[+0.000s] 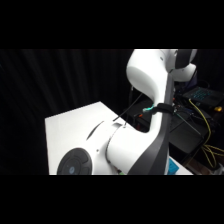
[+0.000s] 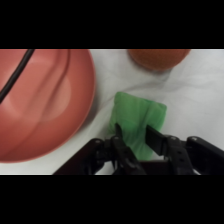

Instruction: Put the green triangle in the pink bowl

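One end effector [image 2: 134, 136] straddles one green triangle [image 2: 137, 117] beside one pink bowl [image 2: 40, 100].

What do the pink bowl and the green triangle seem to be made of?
The pink bowl looks like smooth plastic with a slight gloss: soft light patches lie on its inside. The green triangle looks like a soft, slightly translucent piece, possibly rubber or silicone: uneven colour, with lighter patches. Neither can be told for certain.

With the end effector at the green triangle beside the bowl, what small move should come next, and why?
Probably close the end effector on the green triangle: its fingers sit open on either side of the piece, which lies on the table just beside the pink bowl, not yet in it.
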Controlling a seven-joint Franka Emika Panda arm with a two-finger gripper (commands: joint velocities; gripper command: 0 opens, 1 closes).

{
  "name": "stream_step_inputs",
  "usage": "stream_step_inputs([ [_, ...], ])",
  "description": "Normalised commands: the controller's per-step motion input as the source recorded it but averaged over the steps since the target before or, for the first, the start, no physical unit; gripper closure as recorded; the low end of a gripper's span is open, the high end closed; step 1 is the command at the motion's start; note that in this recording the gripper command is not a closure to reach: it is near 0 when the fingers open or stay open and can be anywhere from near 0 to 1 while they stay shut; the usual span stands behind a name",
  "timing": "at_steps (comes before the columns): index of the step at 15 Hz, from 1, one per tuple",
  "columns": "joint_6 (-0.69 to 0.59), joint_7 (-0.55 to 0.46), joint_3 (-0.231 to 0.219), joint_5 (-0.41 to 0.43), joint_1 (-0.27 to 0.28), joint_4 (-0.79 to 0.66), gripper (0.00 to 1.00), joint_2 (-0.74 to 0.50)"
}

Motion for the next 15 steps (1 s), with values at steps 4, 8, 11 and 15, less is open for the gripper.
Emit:
stream_step_inputs([
  [4,0.03,-0.06,-0.032,-0.089,-0.045,-0.26,0.96,-0.35],
  [8,0.13,0.03,-0.015,-0.112,-0.017,-0.46,0.77,-0.47],
  [11,0.19,0.08,0.001,-0.149,0.028,-0.50,0.72,-0.46],
  [15,0.18,0.08,-0.026,-0.161,-0.008,-0.38,0.69,-0.39],
])
